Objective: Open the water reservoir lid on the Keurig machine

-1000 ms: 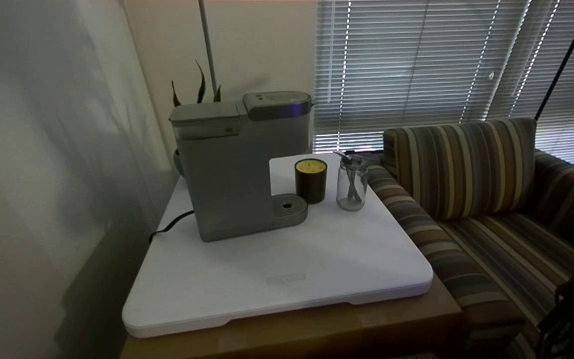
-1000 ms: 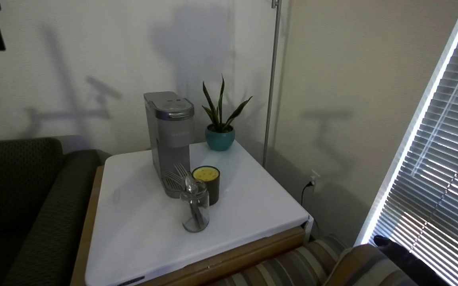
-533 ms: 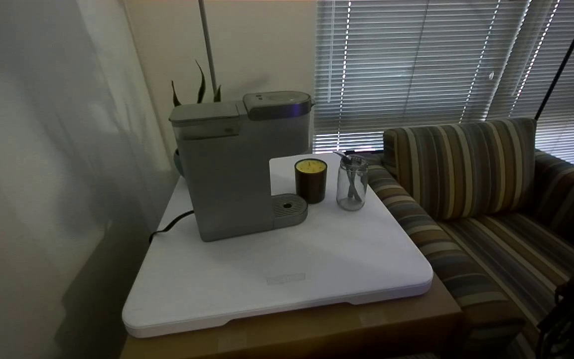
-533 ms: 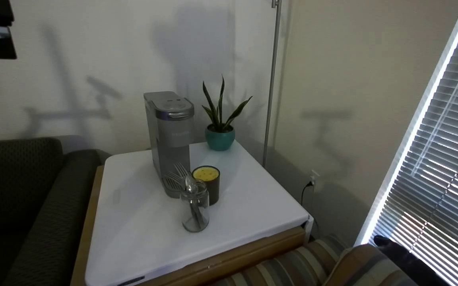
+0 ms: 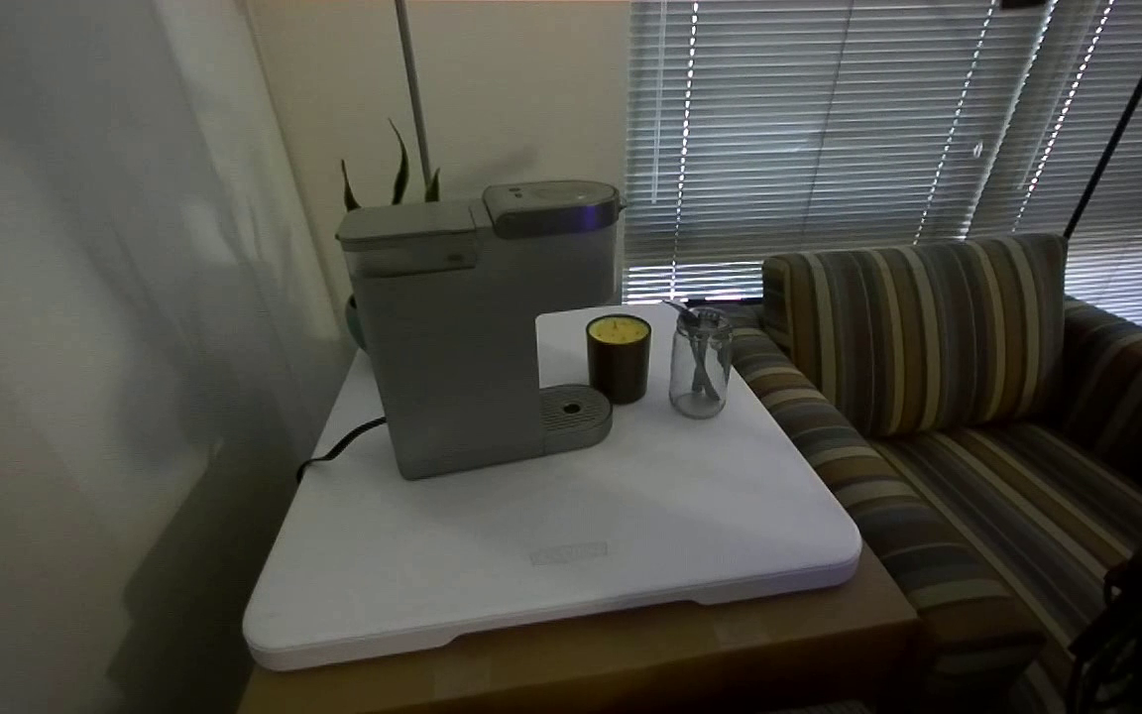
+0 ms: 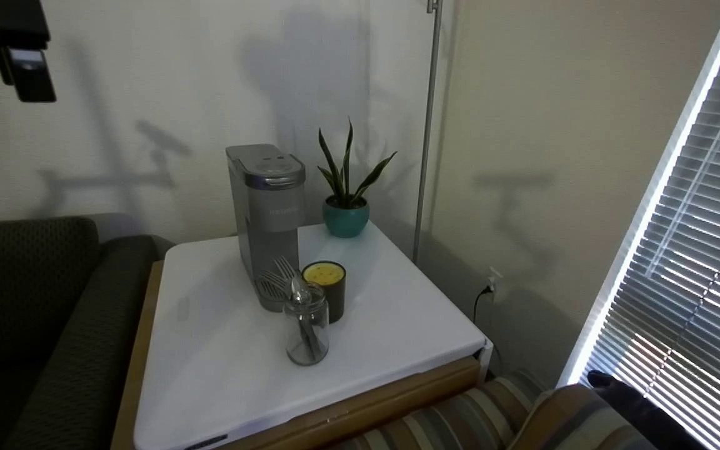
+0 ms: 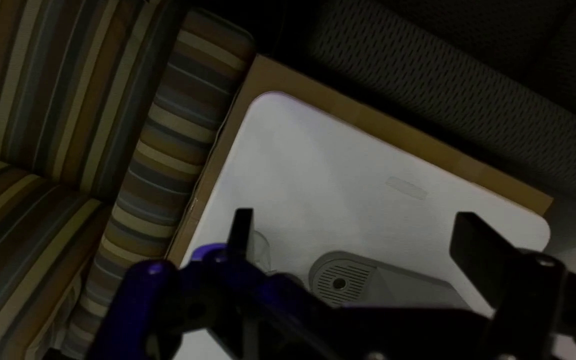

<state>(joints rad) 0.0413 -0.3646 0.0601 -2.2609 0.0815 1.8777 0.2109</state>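
The gripper point(image 7: 355, 222) hung empty, its jaws wide apart. The lid point(image 5: 407, 220) lay closed atop the Keurig point(image 5: 467, 367), at its rear. In the wrist view the gripper covered part of the jar point(image 7: 262, 250) and Keurig; in an exterior view its top was cut off.

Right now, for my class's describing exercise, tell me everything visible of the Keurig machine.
The Keurig machine is a tall, boxy grey appliance, apparently plastic, standing upright on the white tabletop. Its flat reservoir lid is shut; beside it rises a rounded head with a shiny band. Faint lettering marks the front, above a slotted drip tray. A black cord trails behind.
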